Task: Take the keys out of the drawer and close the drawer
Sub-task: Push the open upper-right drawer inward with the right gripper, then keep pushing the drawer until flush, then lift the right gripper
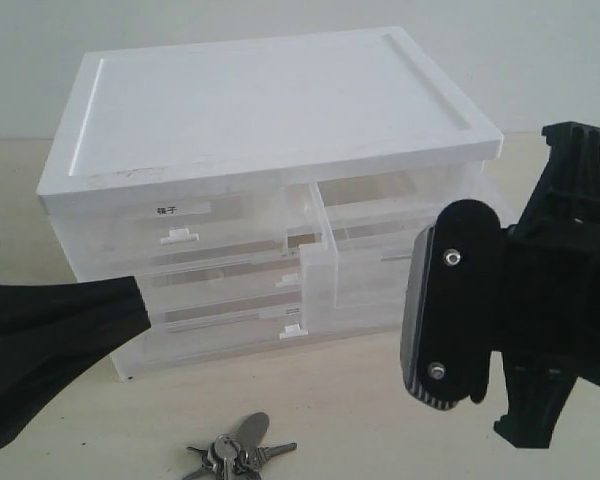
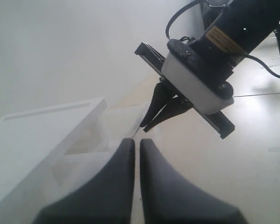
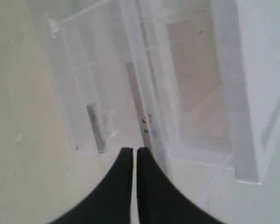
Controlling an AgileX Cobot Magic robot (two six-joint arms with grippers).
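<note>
Right gripper point(image 3: 134, 150), fingers pressed almost together and holding nothing, hangs over the drawer point(image 1: 355, 285), which stands pulled out of the cabinet point(image 1: 270, 110), clear-walled and pale. Left gripper point(image 2: 136, 140) is closed to a slit, empty. Keys point(image 1: 238, 452) lie on the table point(image 1: 380, 400) before the cabinet: silver-grey blades fanned out, the bunch cut off by the frame's edge. The right arm hides the drawer's right side.

Matte black tapered jaws; right wrist white housing point(image 2: 196, 91), yellow label point(image 2: 222, 38), black cable point(image 2: 176, 18), two silver screws point(image 1: 451, 257).
</note>
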